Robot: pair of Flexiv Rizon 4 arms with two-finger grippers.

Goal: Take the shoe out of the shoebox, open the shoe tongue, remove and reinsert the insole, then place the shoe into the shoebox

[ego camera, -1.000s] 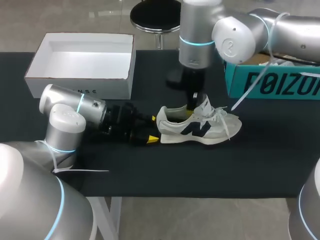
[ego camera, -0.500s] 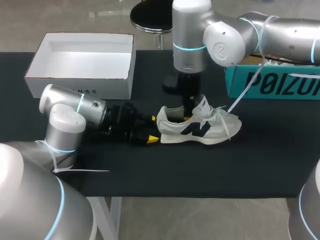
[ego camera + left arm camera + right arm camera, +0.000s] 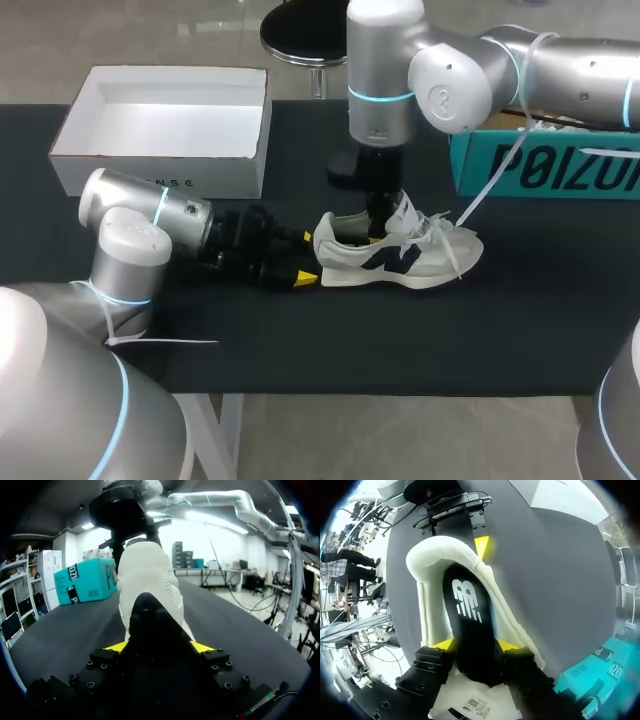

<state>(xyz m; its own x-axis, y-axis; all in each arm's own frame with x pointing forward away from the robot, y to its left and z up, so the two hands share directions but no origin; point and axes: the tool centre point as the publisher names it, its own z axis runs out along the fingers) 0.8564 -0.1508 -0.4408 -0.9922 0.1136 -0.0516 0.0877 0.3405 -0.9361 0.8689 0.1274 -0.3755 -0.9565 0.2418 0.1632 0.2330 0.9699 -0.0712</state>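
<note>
- Where the black table lies bare between the two boxes, the shoe stands upright on its sole, heel toward my left arm and toe toward my right side
- My left gripper lies low along the table at the heel; the left wrist view shows one yellow tip on each side of the heel, pressing against it, so I am pinching the shoe there
- My right arm comes down from above over the shoe's mouth, and my right gripper reaches into the opening
- In the right wrist view, the dark insole runs up between my right fingers, which clamp it from both sides; its far end rests inside the heel cup
- The tongue is pulled up and forward, standing clear of the opening just beside my right gripper, and the white laces hang loose over the forefoot
- The white shoebox sits open at the far left of the table, well apart from the shoe
- A teal box stands at the far right, near the toe but not touching it
</note>
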